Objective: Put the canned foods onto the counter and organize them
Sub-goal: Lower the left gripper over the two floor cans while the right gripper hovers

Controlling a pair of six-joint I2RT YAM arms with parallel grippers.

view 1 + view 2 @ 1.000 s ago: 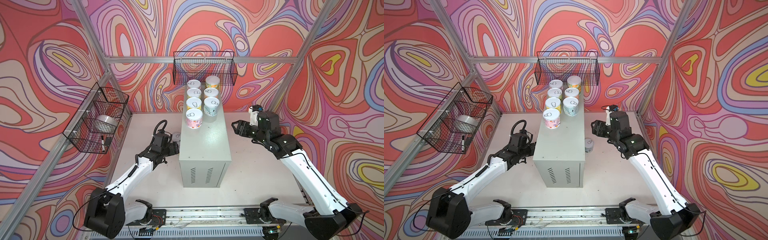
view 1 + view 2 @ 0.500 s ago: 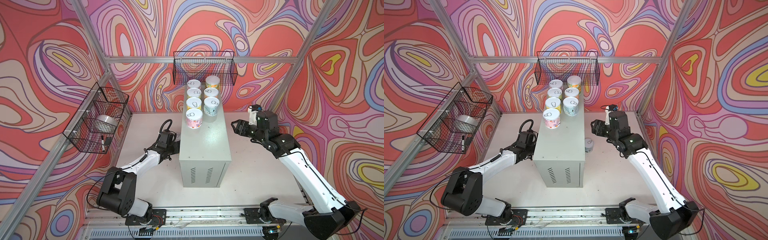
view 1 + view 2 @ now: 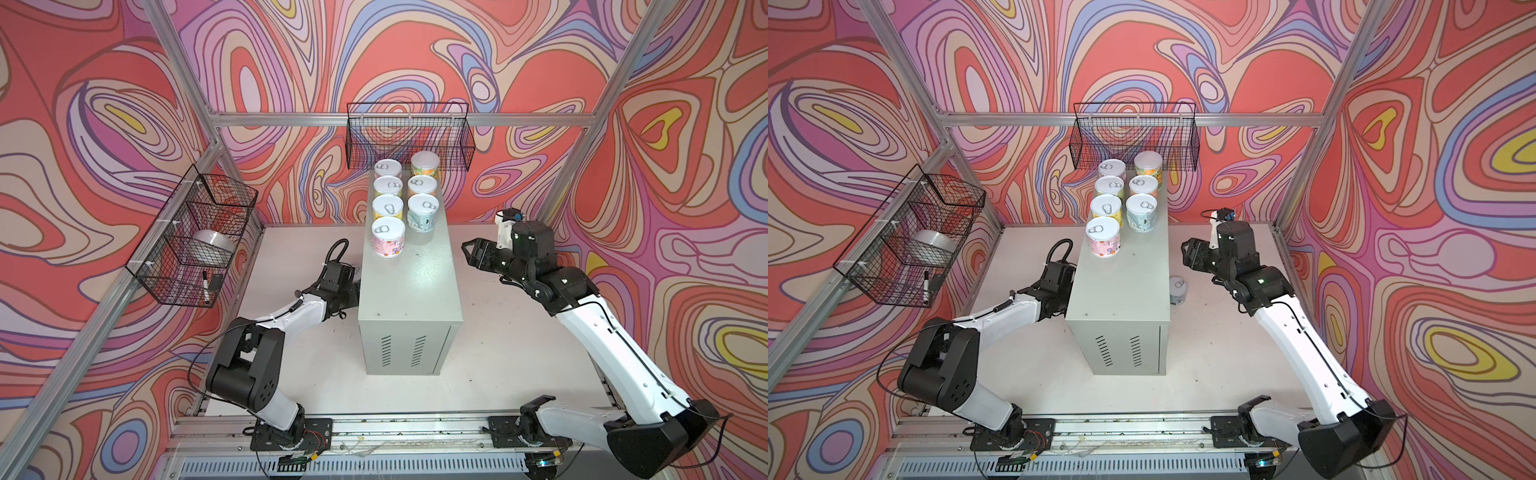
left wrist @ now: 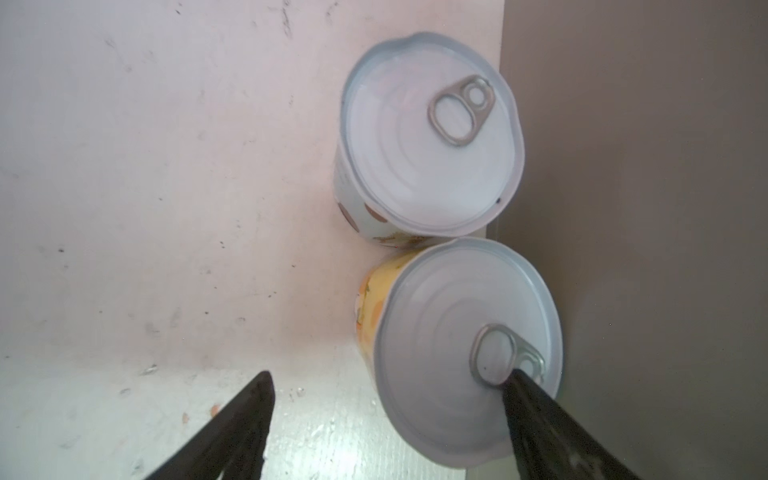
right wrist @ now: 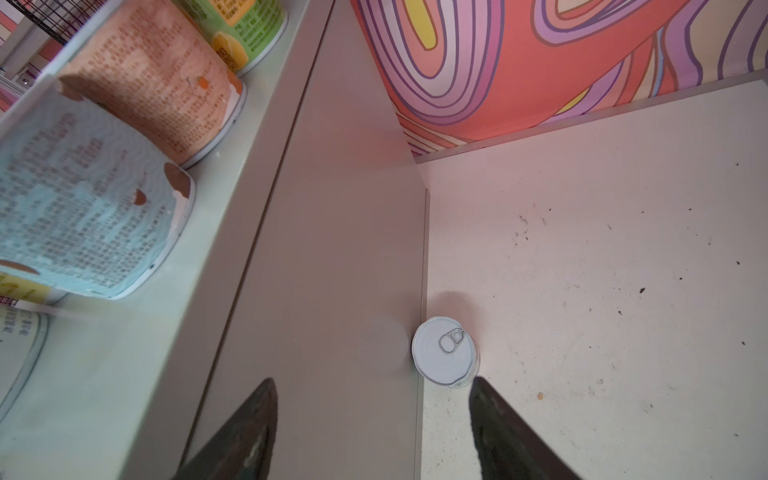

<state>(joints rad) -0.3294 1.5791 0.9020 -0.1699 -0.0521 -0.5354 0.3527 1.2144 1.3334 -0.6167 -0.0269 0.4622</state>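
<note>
Several canned foods (image 3: 388, 237) (image 3: 1104, 237) stand in two rows at the back of the grey counter (image 3: 409, 286) (image 3: 1121, 291) in both top views. My left gripper (image 4: 386, 399) is open low beside the counter's left wall and partly hidden behind the counter in both top views. One of its fingers (image 4: 536, 415) lies over the lid of a yellow can (image 4: 465, 353), and a pale can (image 4: 432, 137) stands just beyond. My right gripper (image 3: 471, 253) (image 5: 374, 399) hangs open and empty to the right of the counter. Below it a lone can (image 3: 1178, 290) (image 5: 444, 351) stands on the table against the counter's side.
A black wire basket (image 3: 409, 137) hangs on the back wall just behind the cans. Another basket (image 3: 195, 237) on the left wall holds a white roll (image 3: 214, 243) and a marker. Aluminium posts frame the cell, and a rail (image 3: 374, 428) runs along the front.
My left arm has folded back at the shoulder and its wrist has pushed in closer to the counter's left wall, its jaws narrowing a little. The right arm has hardly moved.
</note>
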